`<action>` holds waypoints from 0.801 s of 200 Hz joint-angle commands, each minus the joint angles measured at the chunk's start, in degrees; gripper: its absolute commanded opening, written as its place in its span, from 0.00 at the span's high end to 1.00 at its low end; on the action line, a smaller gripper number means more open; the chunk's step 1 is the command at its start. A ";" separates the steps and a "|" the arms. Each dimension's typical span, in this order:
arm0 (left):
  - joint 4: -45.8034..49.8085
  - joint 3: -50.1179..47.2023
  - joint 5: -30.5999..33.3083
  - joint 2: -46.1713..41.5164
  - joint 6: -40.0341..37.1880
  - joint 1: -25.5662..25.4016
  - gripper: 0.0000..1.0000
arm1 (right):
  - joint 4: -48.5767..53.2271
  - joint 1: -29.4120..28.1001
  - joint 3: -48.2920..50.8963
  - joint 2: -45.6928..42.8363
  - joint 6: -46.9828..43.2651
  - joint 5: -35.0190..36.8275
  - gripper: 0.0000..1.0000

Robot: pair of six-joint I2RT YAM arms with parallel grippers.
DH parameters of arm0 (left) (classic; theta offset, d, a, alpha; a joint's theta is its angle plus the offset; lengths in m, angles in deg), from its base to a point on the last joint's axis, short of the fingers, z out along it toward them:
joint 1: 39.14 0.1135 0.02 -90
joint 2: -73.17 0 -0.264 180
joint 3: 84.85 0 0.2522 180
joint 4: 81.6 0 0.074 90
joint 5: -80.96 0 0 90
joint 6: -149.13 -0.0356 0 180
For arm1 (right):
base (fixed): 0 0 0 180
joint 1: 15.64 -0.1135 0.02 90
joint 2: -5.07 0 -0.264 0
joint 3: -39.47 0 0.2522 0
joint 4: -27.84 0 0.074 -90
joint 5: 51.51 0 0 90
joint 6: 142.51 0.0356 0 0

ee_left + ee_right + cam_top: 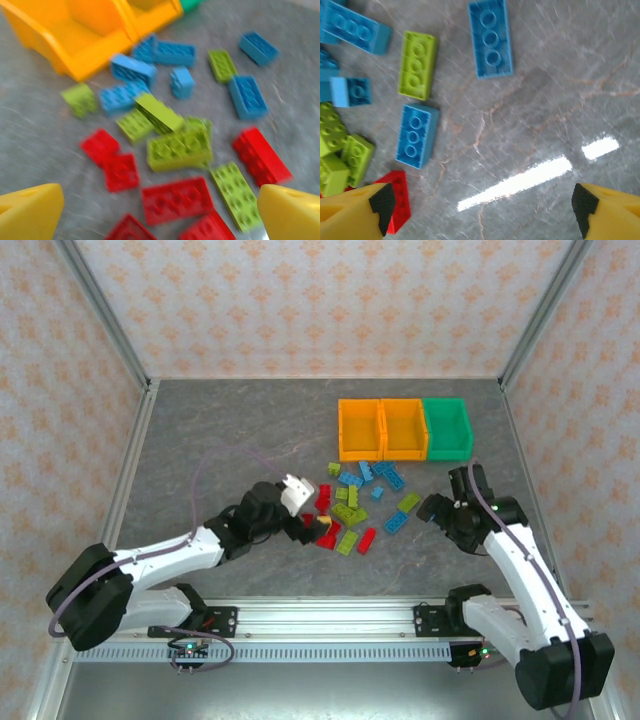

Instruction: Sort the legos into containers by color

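Right, field notes for you:

- Hard to read: the left wrist view is smeared by blur, so you cannot trust stud counts there. The green bin [192, 4] is only a sliver at its top edge.
- Cut off: in the right wrist view a red brick [401, 200] is partly hidden behind one fingertip. A long blue brick [355, 32] runs out past the frame's left edge.
- Legos [350, 515]: they lie loose on the table [220, 440], on the near side of the bins and between your two grippers. Red sits mostly near-left in the patch, blue mostly toward the bins.
- Axes, right wrist view: a blue brick [490, 37], a lime brick [417, 65] and a second blue brick [416, 135] lie studs down. Their long axes run roughly top to bottom of the frame, close to parallel. The long blue brick lies on a diagonal.
- Bins: the left orange bin [358, 430], the middle orange bin [404, 430] and the green bin stand in a row at the far side, touching side by side. Their insides show bare plastic floor.
- Left gripper [160, 212]: fingers spread wide, gripping nothing, low over red and lime legos.
- Right gripper [480, 202]: fingers spread wide, gripping nothing, over bare table at the right edge of the patch.
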 commanded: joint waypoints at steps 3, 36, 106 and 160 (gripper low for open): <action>-5.94 -0.29 -1.39 -0.68 -2.34 -2.11 0.00 | 0.21 -0.79 0.69 3.56 3.74 4.97 0.06; -8.66 -1.22 0.77 1.29 -1.43 -2.99 0.00 | -13.47 -0.16 -0.12 14.29 6.04 9.61 0.04; -6.29 -0.51 1.55 -0.64 -1.75 -4.10 0.00 | -23.93 4.75 -4.37 36.09 0.83 7.77 0.33; -5.60 -0.51 3.51 -1.18 -1.77 -4.25 0.00 | -22.14 4.92 -1.51 26.71 2.96 8.87 0.77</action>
